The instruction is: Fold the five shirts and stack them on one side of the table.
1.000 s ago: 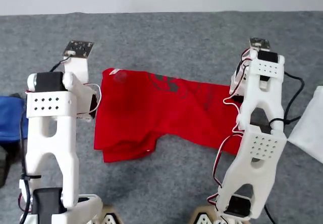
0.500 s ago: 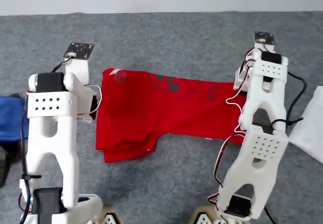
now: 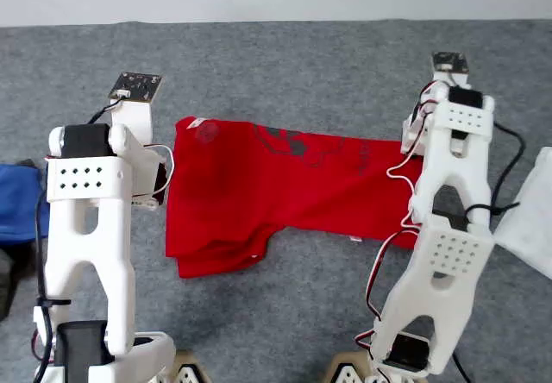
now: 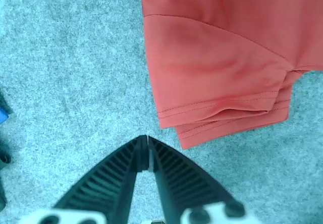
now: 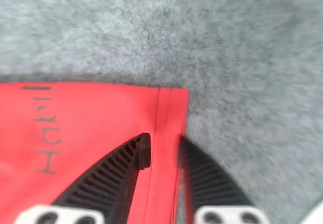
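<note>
- Red shirt (image 3: 259, 193) lies folded in half lengthwise in the middle of the grey carpeted surface (image 3: 285, 64), between the two arms. Its printed front faces up, and its two sleeves lie stacked at the near-left corner.
- Right fingers (image 5: 126, 168) are opening at the shirt's hem at its right edge, with a strip of red fabric loose between them.
- Left fingers (image 4: 121, 168) are closed on nothing. Their tips meet over bare surface just beside the sleeve's stitched hem, not touching it.
- Blue cloth (image 3: 17, 202) lies at the surface's left edge and white cloth (image 3: 530, 219) at the right edge, both apart from the red shirt.
</note>
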